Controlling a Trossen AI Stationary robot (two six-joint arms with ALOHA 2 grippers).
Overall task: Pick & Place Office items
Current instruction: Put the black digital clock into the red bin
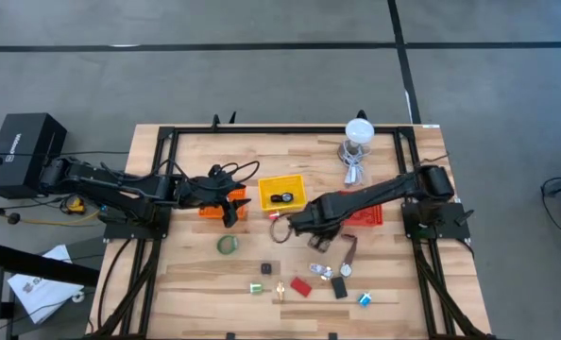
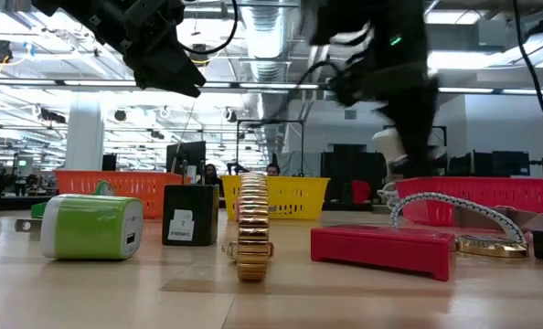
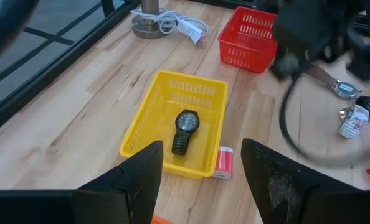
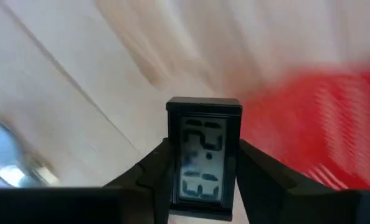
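The right gripper [image 4: 200, 186] pinched a small digital clock [image 4: 203, 158] tight, lifted to carry toward the red bin [image 1: 370, 215], while the left gripper [image 3: 200, 180] hung partly open and empty.

A robotics lab in a large open industrial hall: a wooden table [image 1: 195, 274] in a black frame on grey concrete floor, ceiling ducts [image 2: 281, 27], strip lights and workstations behind

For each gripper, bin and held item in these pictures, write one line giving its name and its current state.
Left gripper: open, empty, above the table.
Right gripper: shut on the small digital clock.
Yellow bin: holds a black wristwatch.
Red bin: upright, contents unclear.
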